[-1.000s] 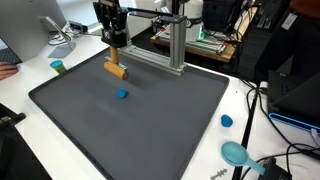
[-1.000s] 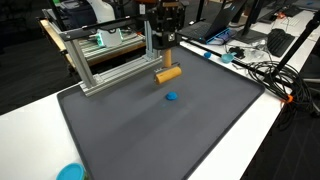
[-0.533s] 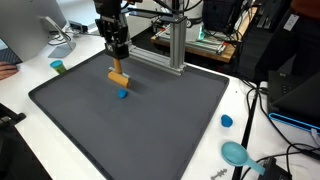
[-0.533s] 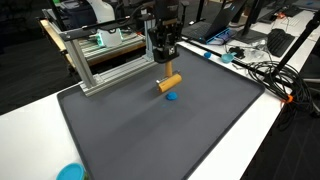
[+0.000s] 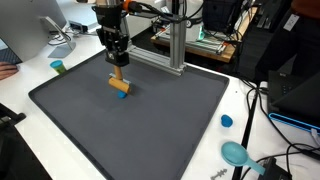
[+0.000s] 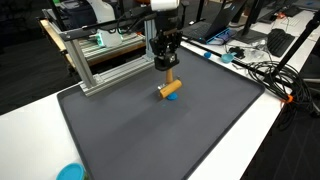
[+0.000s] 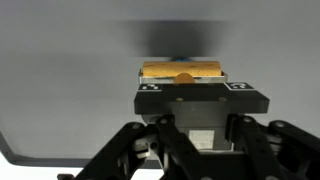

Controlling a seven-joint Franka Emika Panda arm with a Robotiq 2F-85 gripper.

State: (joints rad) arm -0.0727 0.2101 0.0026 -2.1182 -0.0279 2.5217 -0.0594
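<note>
Gripper (image 5: 117, 68) was pinching a wooden roller (image 5: 119, 84), with its fingers pressed against the black block on the handle. Roller hung tilted, low over the far part of the dark mat (image 5: 150, 130), directly above a small blue piece (image 5: 124, 94) that peeked out beneath it. Couldn't tell whether the two touched. Metal frame (image 5: 170, 45) stood just beyond. Blue cap (image 5: 226, 121) lay well apart, off the mat's right edge.

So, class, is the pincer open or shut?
Shut on the black block on the wooden roller's handle: the pincer clamps it from both sides in the wrist view.
</note>
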